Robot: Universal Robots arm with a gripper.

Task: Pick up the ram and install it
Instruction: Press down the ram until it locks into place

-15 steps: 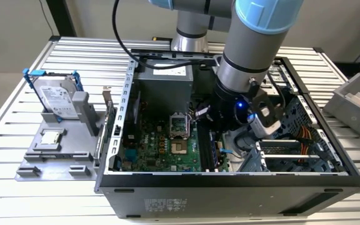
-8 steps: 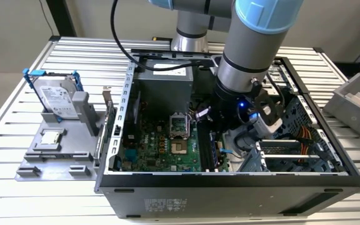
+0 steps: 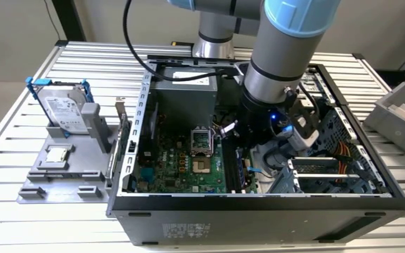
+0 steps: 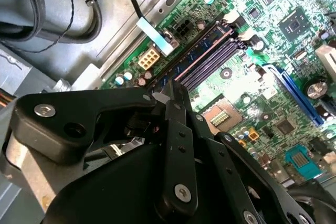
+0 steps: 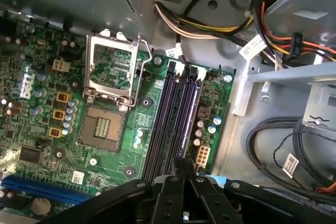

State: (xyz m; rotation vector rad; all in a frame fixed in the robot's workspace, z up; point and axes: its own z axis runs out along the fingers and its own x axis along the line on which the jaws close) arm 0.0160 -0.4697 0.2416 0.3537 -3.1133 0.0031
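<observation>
On the exterior view's left, well apart from the work, a silver hard drive in a blue bracket (image 3: 65,108) stands upright on a grey plastic fixture (image 3: 83,192), with a small square silver chip (image 3: 57,154) lying flat just below it. Further right is the open black computer case (image 3: 259,203). Its green motherboard (image 3: 181,168) lies flat on the floor, and the open silver processor socket (image 3: 200,139) is near the board's middle. Just right of the socket run the long black memory slots. The ram (image 3: 239,168), a long, thin, dark circuit-board stick with a bluish face, stands on edge in the outermost slot. It is the slot farthest from the socket in both wrist views (image 4: 197,56) (image 5: 191,111). Its long axis runs along the slots, from the case's front edge toward the back. The black two-finger gripper (image 4: 168,100) is directly above this bank, not off to one side. It hangs over the middle of the slots' length, beside the small white multi-pin connector (image 4: 148,57), and its fingertips point down at the middle part of the stick (image 5: 182,163). The fingers look drawn together with no gap showing. I cannot tell whether the thin board's edge is pinched between them or they merely bear on it. At the far right a grey bin (image 3: 399,113) sits outside the case.
</observation>
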